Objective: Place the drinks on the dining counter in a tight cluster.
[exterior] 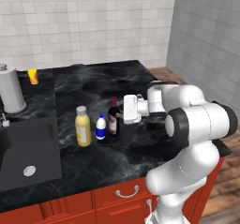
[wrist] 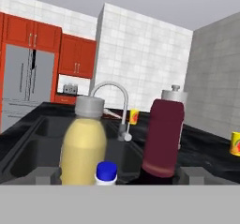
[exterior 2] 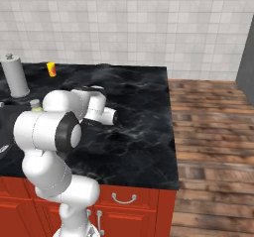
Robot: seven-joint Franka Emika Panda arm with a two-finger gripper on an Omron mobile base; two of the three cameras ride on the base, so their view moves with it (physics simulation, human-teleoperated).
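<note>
Three drinks stand clustered on the dining counter (exterior: 140,143); the gripper (exterior: 123,109) is spread wide, holding nothing.
Beside the wine bottle (exterior: 113,117), with small blue-and-white bottle (exterior: 101,127) and yellow bottle (exterior: 83,126) close; back straight off, without brushing the wine bottle's neck.

Wine bottle (wrist: 161,138) neck in plain view.

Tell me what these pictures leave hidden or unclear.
- Left base view: wine bottle label print too small to read.
- Right base view: yellow bottle shows just its cap; the arm hides the rest.
- Hand view: blue-and-white bottle hidden below its cap by the gripper's grey body.
</note>
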